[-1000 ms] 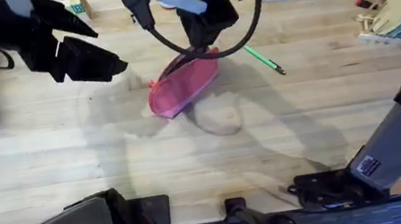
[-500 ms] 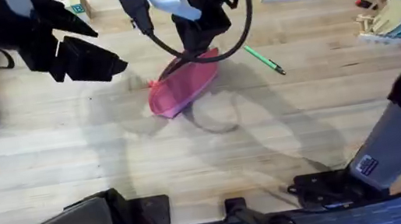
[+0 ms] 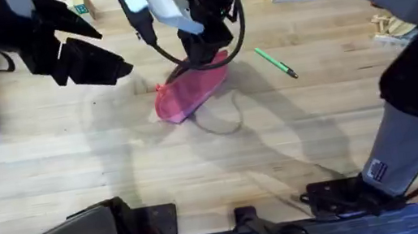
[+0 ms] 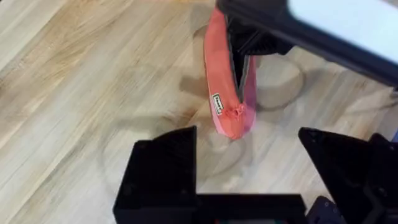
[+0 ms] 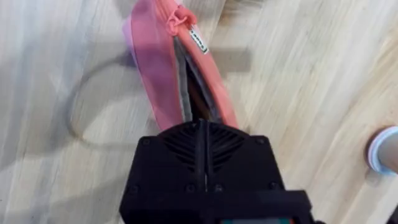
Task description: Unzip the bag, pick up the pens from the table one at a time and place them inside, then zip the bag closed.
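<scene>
Near the desk's far left edge, the left pincer hangs with fingers apart. Toward the far middle lies the bag, partly unzipped, the right pincer pressed together at its zipper. The green pen lies just right.

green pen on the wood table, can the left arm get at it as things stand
Probably not directly. The thin green pen lies bare on the wooden table, but the pink fabric pouch and the right gripper working over it sit between it and the open left gripper.
</scene>
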